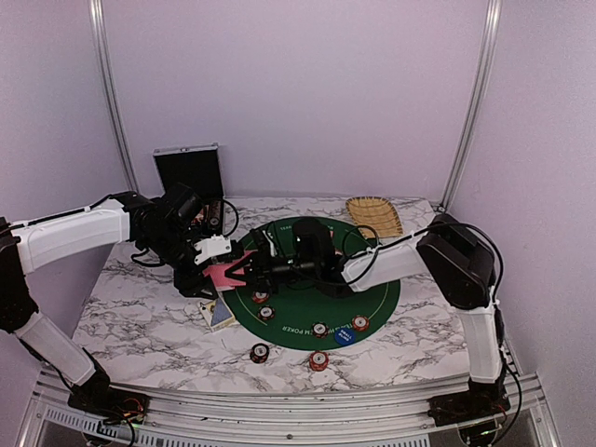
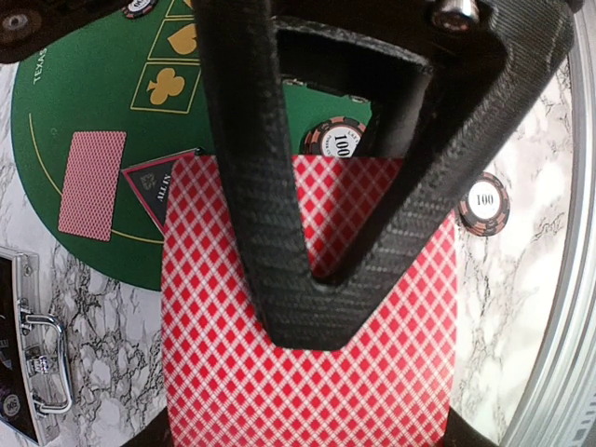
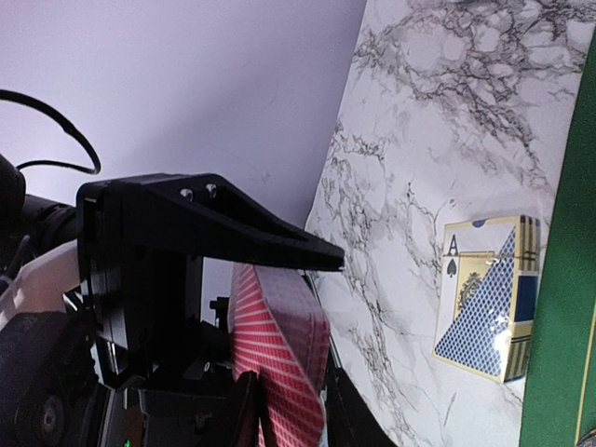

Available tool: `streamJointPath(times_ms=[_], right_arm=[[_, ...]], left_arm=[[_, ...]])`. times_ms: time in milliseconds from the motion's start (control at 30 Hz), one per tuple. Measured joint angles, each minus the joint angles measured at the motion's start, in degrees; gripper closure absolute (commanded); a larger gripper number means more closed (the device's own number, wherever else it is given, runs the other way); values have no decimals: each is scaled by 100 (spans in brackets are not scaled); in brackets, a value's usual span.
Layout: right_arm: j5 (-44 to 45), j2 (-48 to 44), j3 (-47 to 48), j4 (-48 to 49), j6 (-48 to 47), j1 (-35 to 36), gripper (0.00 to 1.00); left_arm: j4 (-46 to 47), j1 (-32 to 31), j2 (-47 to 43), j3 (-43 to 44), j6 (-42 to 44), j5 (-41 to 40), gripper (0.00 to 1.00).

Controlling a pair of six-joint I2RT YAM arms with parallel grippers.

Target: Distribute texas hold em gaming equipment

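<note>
Chips (image 1: 259,353) sit nearest me, two on the marble tabletop (image 1: 140,317) by its front edge, more just behind on the green mat (image 1: 382,289) beside a blue button disc (image 1: 345,335). Farther in, the left hand (image 1: 214,270) is clamped on the red-backed deck (image 2: 214,372) above the mat's left rim. The right hand (image 1: 250,270) meets it from the other side, jaws narrow about the deck's edge; gripping or not, I cannot tell. Farthest back: a woven tray (image 1: 374,214) and a silver case (image 1: 189,169).
</note>
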Motion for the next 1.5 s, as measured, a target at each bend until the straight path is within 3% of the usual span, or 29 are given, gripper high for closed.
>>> streamJointPath(times_ms=[533, 800, 1067, 1500], right_arm=[[26, -472, -442, -28, -11, -149, 100], [26, -730, -769, -151, -111, -258, 100], [-33, -1523, -1744, -625, -481, -767, 100], [57, -2865, -2957, -2302, -1725, -1915, 100]], left_arm=[[20, 0, 0, 0, 2, 0, 96], [20, 0, 0, 0, 2, 0, 96], [22, 0, 0, 0, 2, -11, 96], [20, 0, 0, 0, 2, -20, 96]])
